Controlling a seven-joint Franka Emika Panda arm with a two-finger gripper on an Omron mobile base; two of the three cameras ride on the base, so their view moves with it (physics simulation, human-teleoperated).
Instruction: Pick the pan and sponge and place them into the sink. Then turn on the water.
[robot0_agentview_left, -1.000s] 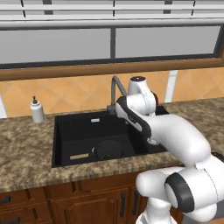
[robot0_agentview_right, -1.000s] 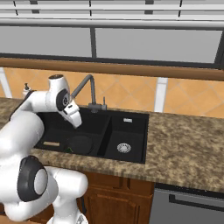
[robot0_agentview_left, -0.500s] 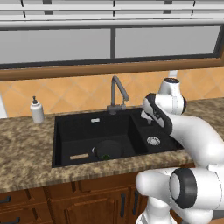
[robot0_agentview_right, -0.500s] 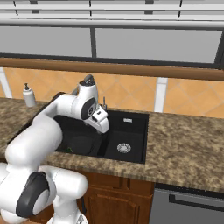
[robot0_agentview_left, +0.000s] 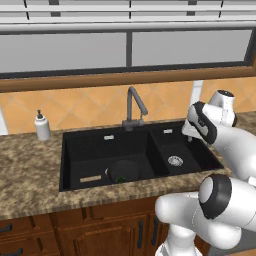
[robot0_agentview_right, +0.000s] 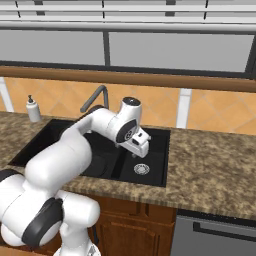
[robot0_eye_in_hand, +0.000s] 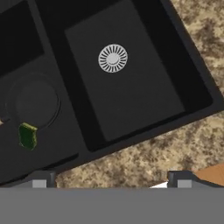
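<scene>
Pan (robot0_agentview_left: 123, 171) and sponge (robot0_eye_in_hand: 27, 135) lie in the black sink (robot0_agentview_left: 70, 150); fingers (robot0_eye_in_hand: 111, 181) spread wide over the narrow basin.

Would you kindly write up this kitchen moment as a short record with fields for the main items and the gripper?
pan: black pan with a wooden handle lies in the wide basin of the sink
sponge: green sponge at the pan's rim, inside the wide basin
narrow basin: holds only its round silver drain
faucet: grey faucet behind the sink, no stream visible
gripper: gripper open, holding nothing, above the narrow basin
soap dispenser: white soap dispenser on the counter left of the sink
</scene>
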